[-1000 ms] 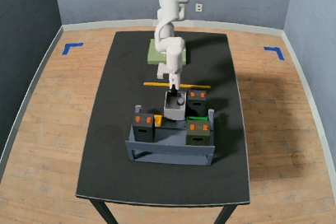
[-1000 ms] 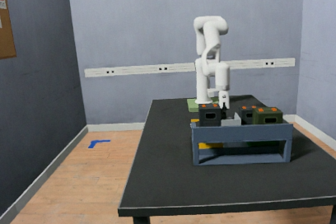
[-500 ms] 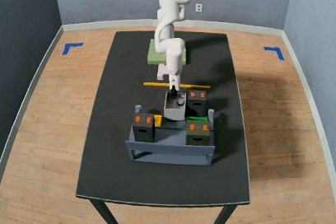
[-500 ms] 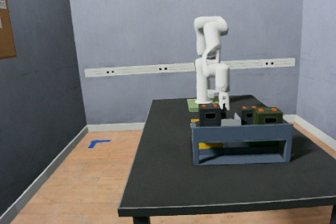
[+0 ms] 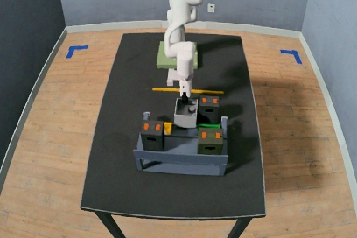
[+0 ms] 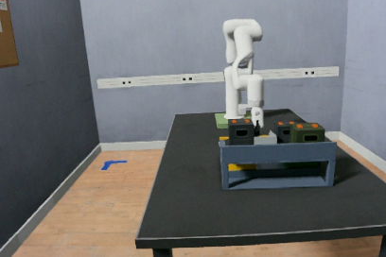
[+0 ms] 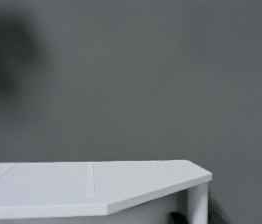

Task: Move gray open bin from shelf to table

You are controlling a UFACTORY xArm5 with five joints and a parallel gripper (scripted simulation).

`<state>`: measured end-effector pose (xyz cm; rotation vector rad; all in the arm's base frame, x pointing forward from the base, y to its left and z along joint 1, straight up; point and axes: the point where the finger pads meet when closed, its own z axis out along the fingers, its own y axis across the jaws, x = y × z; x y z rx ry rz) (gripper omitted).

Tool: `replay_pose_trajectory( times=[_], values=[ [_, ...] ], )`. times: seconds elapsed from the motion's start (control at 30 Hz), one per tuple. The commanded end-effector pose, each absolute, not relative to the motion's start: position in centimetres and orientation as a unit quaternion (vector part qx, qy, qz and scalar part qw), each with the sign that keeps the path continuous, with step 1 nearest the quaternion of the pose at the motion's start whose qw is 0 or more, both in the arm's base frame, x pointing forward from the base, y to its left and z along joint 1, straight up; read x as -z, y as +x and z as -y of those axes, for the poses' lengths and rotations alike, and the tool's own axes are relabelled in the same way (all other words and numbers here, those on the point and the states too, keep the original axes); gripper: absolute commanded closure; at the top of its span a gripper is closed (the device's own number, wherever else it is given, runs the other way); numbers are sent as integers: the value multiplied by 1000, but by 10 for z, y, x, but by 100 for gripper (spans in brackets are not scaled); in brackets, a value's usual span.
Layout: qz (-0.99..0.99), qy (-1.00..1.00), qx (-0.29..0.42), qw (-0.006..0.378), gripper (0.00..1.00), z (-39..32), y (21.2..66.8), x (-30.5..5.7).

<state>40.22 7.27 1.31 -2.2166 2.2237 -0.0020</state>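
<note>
The gray open bin (image 5: pixel 186 113) stands on top of the blue shelf (image 5: pixel 181 147), in the middle at its far side, with a dark part inside it. It shows partly in the exterior view (image 6: pixel 265 139) between the dark bins. My gripper (image 5: pixel 185 97) comes down from above and is shut on the bin's far rim. The wrist view shows only a light gray rim (image 7: pixel 92 187) over the dark table. A black bin (image 5: pixel 152 135) with orange parts stands front left, an olive bin (image 5: pixel 210 140) front right, and another black bin (image 5: pixel 209 106) back right.
A yellow bar (image 5: pixel 193 91) lies across the table behind the shelf. A green base plate (image 5: pixel 177 55) sits under the arm. A small yellow piece (image 5: pixel 167 127) lies on the shelf beside the front left bin.
</note>
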Motion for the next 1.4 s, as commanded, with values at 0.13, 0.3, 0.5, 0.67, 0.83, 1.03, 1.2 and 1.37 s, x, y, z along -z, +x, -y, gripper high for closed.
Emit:
replay_pose_trajectory(
  times=[0.13, 0.3, 0.5, 0.67, 0.83, 1.03, 1.2, 1.37],
  values=[
    [-708, -706, 3, 2, 100, -73, 404, -13],
    [-708, -706, 3, 2, 100, -73, 404, -13],
    [-708, -706, 3, 2, 100, -73, 404, -13],
    [-708, -706, 3, 2, 100, -73, 404, -13],
    [-708, -706, 2, 3, 0, -73, 404, -13],
    [-708, -706, 2, 3, 0, -73, 404, -13],
    [-708, -706, 2, 3, 0, -73, 404, -13],
    [-708, -706, 2, 3, 0, -73, 404, -13]
  ],
)
